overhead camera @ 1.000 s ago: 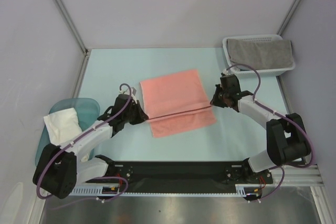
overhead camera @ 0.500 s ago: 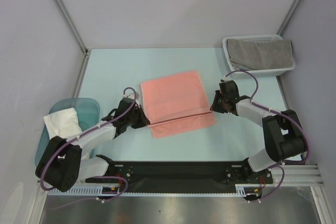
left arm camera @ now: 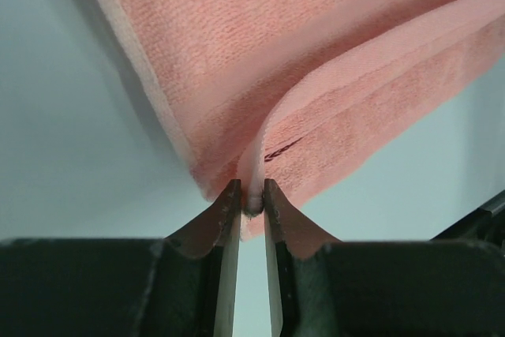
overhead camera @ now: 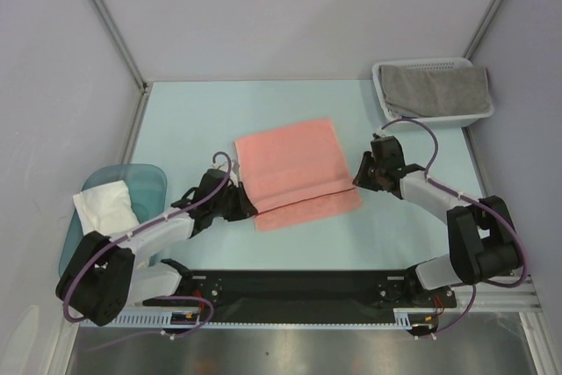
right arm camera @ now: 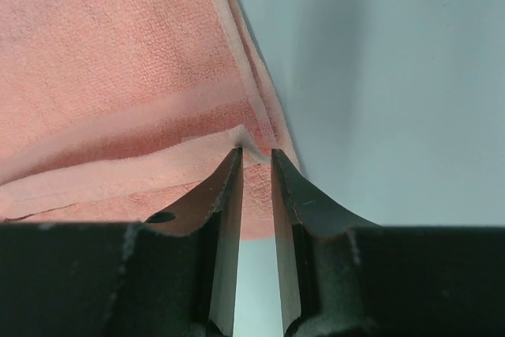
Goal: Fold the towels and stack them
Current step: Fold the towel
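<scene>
Though the top view hides this, wrist views show left gripper (left arm camera: 251, 197) with the pink towel (overhead camera: 290, 169) between its fingers and right gripper letting go of the towel's edge.

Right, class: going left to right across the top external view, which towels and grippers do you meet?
white towel → left gripper → salmon-pink towel → right gripper → grey towel
</scene>
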Action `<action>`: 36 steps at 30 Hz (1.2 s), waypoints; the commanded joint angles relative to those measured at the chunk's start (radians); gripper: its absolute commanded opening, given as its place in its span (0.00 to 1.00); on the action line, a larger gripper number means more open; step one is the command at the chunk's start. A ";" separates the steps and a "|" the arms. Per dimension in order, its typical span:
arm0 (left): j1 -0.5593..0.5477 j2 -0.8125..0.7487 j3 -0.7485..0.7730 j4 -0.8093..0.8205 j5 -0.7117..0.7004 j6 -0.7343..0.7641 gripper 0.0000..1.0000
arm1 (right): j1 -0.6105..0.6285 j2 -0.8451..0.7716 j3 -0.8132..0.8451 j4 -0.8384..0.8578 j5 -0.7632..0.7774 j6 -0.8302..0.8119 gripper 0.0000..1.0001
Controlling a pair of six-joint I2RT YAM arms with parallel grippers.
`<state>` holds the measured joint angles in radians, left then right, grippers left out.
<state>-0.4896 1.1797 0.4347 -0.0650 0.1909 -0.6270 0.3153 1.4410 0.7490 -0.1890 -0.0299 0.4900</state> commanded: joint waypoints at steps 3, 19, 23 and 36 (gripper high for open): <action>-0.021 -0.043 -0.013 0.050 0.068 0.023 0.24 | 0.001 -0.070 -0.017 -0.016 0.027 0.005 0.26; -0.032 -0.218 -0.016 -0.047 0.120 0.026 0.34 | 0.001 -0.202 -0.043 -0.066 0.059 0.024 0.29; -0.032 -0.219 -0.016 -0.039 0.133 0.012 0.34 | 0.002 -0.202 -0.042 -0.064 0.056 0.027 0.32; -0.032 -0.268 0.033 -0.094 0.157 -0.004 0.41 | -0.025 -0.110 0.062 -0.026 0.041 0.004 0.36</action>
<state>-0.5152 0.9604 0.4191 -0.1326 0.3241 -0.6292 0.3016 1.3170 0.7418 -0.2520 0.0109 0.5030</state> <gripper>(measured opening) 0.409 0.355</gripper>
